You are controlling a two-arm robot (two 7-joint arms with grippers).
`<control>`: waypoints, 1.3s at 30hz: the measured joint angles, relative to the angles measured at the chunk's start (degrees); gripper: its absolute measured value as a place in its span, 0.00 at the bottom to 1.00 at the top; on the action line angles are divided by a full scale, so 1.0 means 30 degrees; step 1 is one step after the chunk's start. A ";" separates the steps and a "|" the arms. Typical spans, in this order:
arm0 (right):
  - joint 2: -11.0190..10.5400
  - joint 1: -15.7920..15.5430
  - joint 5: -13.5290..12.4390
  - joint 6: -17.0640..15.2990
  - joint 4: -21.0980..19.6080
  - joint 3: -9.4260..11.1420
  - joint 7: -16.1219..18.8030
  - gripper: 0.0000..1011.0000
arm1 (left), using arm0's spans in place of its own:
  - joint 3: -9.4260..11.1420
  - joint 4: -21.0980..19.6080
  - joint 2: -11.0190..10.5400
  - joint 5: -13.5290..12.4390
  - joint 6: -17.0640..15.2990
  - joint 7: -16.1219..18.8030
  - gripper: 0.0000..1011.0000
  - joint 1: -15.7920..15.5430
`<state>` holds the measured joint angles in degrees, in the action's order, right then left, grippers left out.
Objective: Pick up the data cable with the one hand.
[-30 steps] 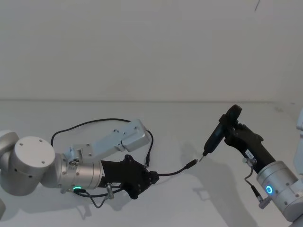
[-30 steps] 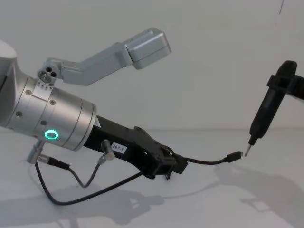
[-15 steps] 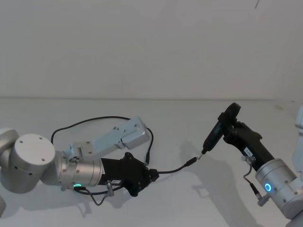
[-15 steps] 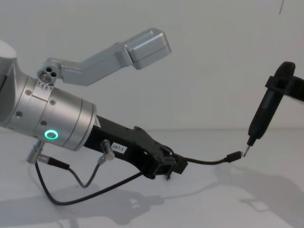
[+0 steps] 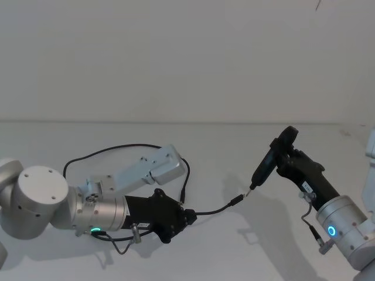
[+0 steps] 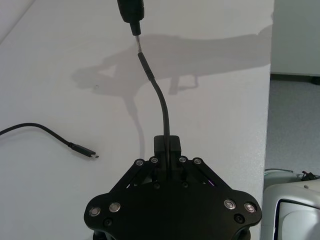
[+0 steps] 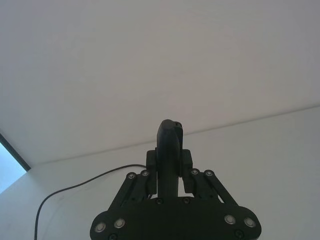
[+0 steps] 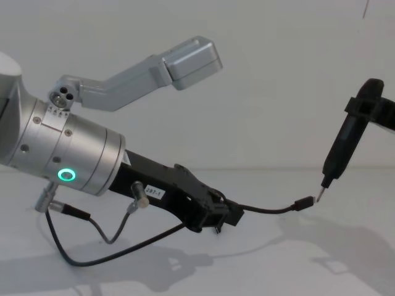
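Your left gripper [image 5: 188, 218] has its jaws closed on the data cable [image 5: 214, 209], pinching it a short way back from one plug. You can see this plainly in the left wrist view, where the cable [image 6: 161, 102] rises out from between the jaws and curves up to that plug, held clear of the desk [image 5: 211, 158]. The plug's tip meets the thin metal tip of the pen-shaped tool [image 5: 262, 168]; in the chest view the plug hangs in the air right at the tool's point [image 8: 320, 194].

Behind the jaws the cable runs back past the gripper body, loops wide across the desk behind your left arm, and its far plug [image 6: 82, 150] lies flat on the surface, beside the gripper.

Your left arm reaches forward and to the right, low and sloping down toward the desk, its green ring light [image 8: 66, 175] lit on the silver forearm.

Your right gripper [image 7: 170, 180] has its jaws clamped on the upper body of the pen-shaped tool, the arm angled in from the right with the tool pointing down and left.
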<state>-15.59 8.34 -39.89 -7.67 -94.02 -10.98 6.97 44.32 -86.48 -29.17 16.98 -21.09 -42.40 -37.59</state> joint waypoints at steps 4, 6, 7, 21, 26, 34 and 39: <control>-0.0028 0.0017 -0.0053 0.0016 0.0007 -0.0057 -0.0010 0.28 | 0.0001 -0.0001 -0.0001 -0.0001 0.0000 0.0001 0.04 -0.0001; -0.0040 0.0040 -0.0084 0.0024 0.0016 -0.0097 -0.0015 0.28 | 0.0000 -0.0001 -0.0001 0.0000 0.0001 0.0000 0.04 0.0000; -0.0045 0.0051 -0.0101 0.0029 0.0019 -0.0112 -0.0016 0.28 | 0.0000 -0.0001 -0.0001 0.0000 0.0001 0.0000 0.04 0.0000; -0.0137 0.0128 -0.0283 0.0099 0.0034 -0.0364 -0.0066 0.28 | 0.0000 0.0001 -0.0001 -0.0001 0.0000 0.0000 0.04 -0.0001; -0.0197 0.0078 -0.0318 0.0047 -0.0050 -0.0421 -0.0093 0.28 | -0.0001 0.0001 -0.0001 0.0000 0.0000 0.0000 0.04 0.0000; -0.0268 0.0018 -0.0360 -0.0034 -0.0152 -0.0486 -0.0135 0.28 | -0.0001 -0.0001 0.0000 -0.0001 0.0000 -0.0001 0.04 -0.0001; -0.0287 0.0001 -0.0370 -0.0054 -0.0190 -0.0504 -0.0147 0.28 | -0.0001 0.0001 -0.0001 0.0000 -0.0001 -0.0001 0.04 0.0000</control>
<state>-16.45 8.35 -41.00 -7.84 -94.59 -12.49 6.52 44.32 -86.48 -29.17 16.98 -21.09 -42.41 -37.59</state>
